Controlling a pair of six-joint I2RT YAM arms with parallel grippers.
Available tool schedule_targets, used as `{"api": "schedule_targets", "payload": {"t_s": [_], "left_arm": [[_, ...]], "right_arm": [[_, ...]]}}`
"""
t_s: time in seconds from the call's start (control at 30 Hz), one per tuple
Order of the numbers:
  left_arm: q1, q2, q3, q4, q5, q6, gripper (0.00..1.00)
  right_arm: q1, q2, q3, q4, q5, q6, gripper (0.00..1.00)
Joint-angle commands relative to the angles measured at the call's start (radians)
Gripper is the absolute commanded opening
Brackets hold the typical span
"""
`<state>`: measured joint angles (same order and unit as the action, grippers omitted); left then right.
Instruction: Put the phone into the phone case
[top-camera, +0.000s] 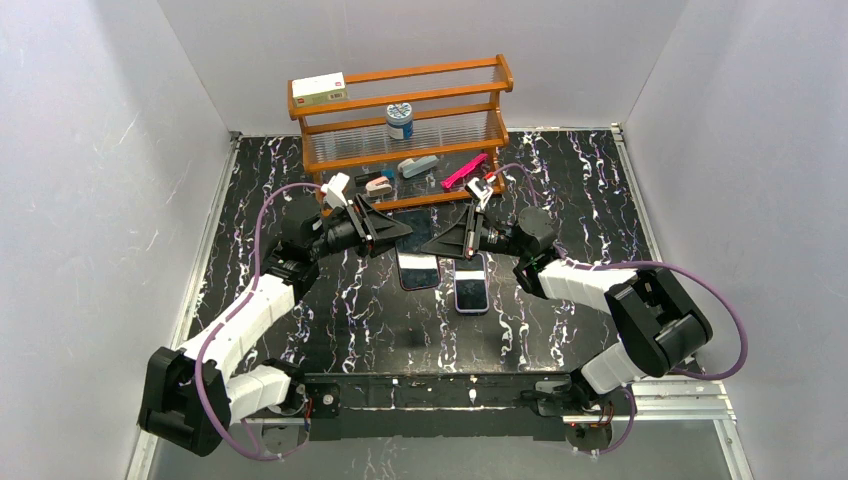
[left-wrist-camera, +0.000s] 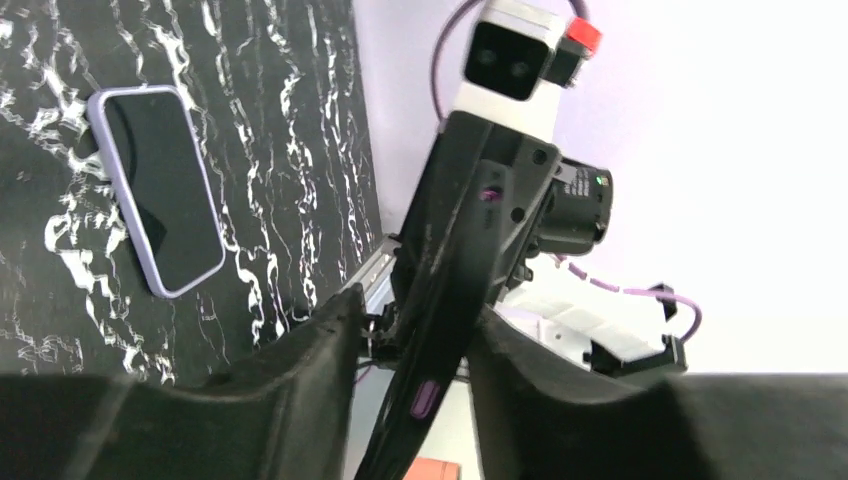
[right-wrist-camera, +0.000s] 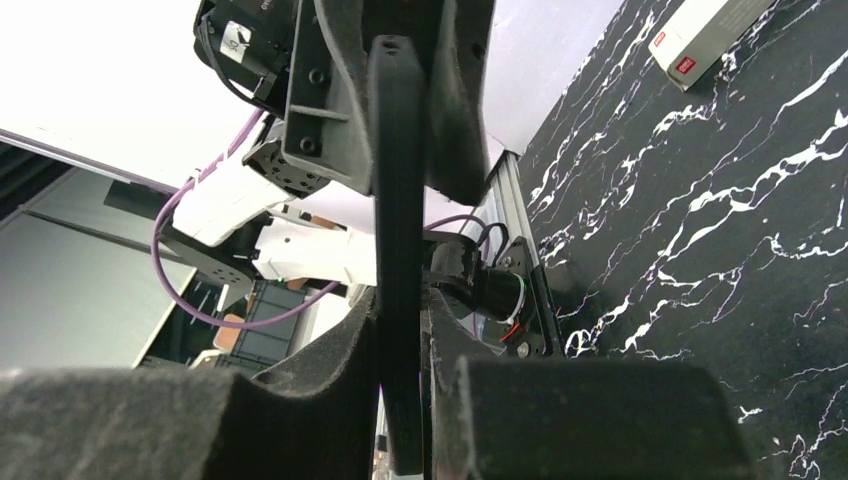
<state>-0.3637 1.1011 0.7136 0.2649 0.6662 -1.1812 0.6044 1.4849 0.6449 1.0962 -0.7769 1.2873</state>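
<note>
The phone (top-camera: 471, 288), with a dark glossy screen and a lavender rim, lies flat on the black marbled table, face up; it also shows in the left wrist view (left-wrist-camera: 155, 190). The black phone case (top-camera: 418, 270) hangs in the air between the two grippers. My right gripper (right-wrist-camera: 400, 310) is shut on the case (right-wrist-camera: 398, 150), seen edge-on. My left gripper (left-wrist-camera: 415, 320) straddles the case's other edge (left-wrist-camera: 450, 290) with its jaws apart and a gap beside one finger. In the top view the left gripper (top-camera: 400, 232) and the right gripper (top-camera: 432, 246) face each other just left of the phone.
A wooden rack (top-camera: 400, 110) stands at the back with a white box (top-camera: 318, 88), a jar (top-camera: 399, 120) and small tools, among them a pink one (top-camera: 463, 172). White walls close in the table on three sides.
</note>
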Motion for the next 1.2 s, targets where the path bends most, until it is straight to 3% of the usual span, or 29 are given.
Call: {"api": "schedule_targets", "payload": {"t_s": [0.0,0.07,0.17,0.33,0.43,0.53,0.67,0.73,0.87,0.97,1.07,1.17], "left_arm": [[0.002,0.018,-0.036,0.258,0.06,-0.13,0.28],[0.001,0.016,-0.045,0.275,0.059,-0.134,0.13],[0.001,0.007,-0.055,0.287,0.046,-0.13,0.0],[0.001,0.0,-0.055,0.294,0.001,-0.116,0.0],[0.002,0.006,-0.05,0.304,-0.025,-0.104,0.0],[0.001,0.017,-0.05,0.316,-0.042,-0.096,0.0],[0.002,0.036,-0.052,0.32,-0.051,-0.086,0.0],[0.002,0.04,-0.056,0.324,-0.056,-0.081,0.0],[0.002,0.027,-0.057,0.287,-0.075,-0.019,0.0],[0.002,0.001,-0.021,0.119,-0.118,0.15,0.0],[0.002,-0.028,0.012,-0.054,-0.179,0.324,0.0],[0.002,-0.045,0.018,-0.101,-0.172,0.37,0.0]], "right_arm": [[0.004,0.015,0.044,0.143,-0.079,0.036,0.01],[0.004,0.028,0.046,0.143,-0.087,0.041,0.03],[0.004,0.032,0.04,0.139,-0.093,0.045,0.17],[0.004,0.02,0.019,0.076,-0.123,0.05,0.52],[0.004,-0.005,-0.016,0.033,-0.142,0.054,0.64],[0.004,-0.045,-0.052,-0.049,-0.144,0.033,0.66],[0.004,-0.09,-0.068,-0.124,-0.131,0.018,0.64],[0.004,-0.1,-0.061,-0.153,-0.124,0.02,0.55],[0.004,-0.107,-0.041,-0.206,-0.092,0.046,0.21],[0.003,-0.108,-0.051,-0.2,-0.047,0.121,0.02],[0.0,-0.103,-0.067,-0.178,-0.022,0.206,0.01],[-0.001,-0.095,-0.084,-0.158,-0.005,0.233,0.01]]}}
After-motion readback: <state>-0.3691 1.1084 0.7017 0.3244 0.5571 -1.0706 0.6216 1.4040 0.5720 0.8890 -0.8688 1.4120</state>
